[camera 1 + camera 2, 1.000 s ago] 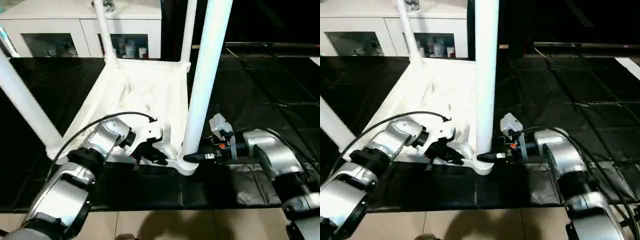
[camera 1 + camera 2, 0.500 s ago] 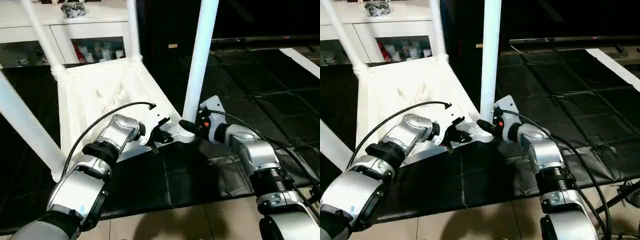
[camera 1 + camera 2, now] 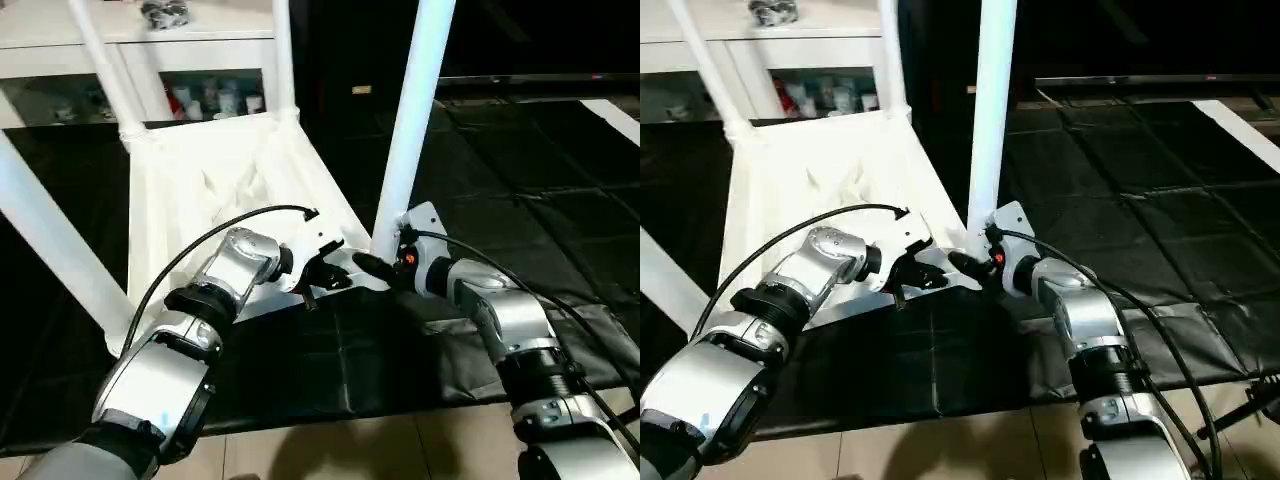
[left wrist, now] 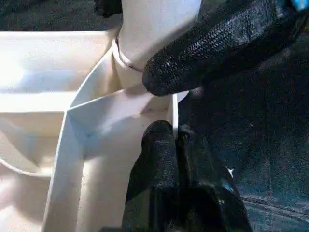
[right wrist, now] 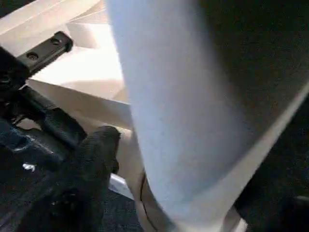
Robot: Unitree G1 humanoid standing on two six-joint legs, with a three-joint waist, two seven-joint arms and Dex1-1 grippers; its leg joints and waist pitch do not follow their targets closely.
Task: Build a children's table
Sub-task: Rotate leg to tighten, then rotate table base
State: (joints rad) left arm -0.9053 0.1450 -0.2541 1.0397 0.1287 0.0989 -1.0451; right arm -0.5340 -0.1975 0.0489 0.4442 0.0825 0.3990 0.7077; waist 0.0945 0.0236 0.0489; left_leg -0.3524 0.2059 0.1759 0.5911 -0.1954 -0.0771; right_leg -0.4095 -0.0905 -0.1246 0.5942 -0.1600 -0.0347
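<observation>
Left hand (image 3: 318,283) clamped on the thin rim wall of the children's table (image 3: 215,185), one black finger either side of the wall, just at 9 o'clock of the near corner socket (image 3: 372,268). Right hand (image 3: 362,264) at the same corner, from 3 o'clock: its fingers (image 5: 94,150) straddle the base of the near leg (image 3: 412,120) where it enters the socket, clamped on that leg; one fingertip presses the socket collar, seen close in the left wrist view. The two hands nearly meet at the corner. The table lies upside down on the black floor mat (image 3: 520,180), ribbed underside up, running from the hands toward 11 o'clock. Far legs (image 3: 283,55) stand upright in their sockets at 12 o'clock; another leg (image 3: 50,235) rises at 9 o'clock. White glass-door cabinet (image 3: 130,60) beyond at 12 o'clock, small items behind the glass. No legible writing or labels anywhere.
</observation>
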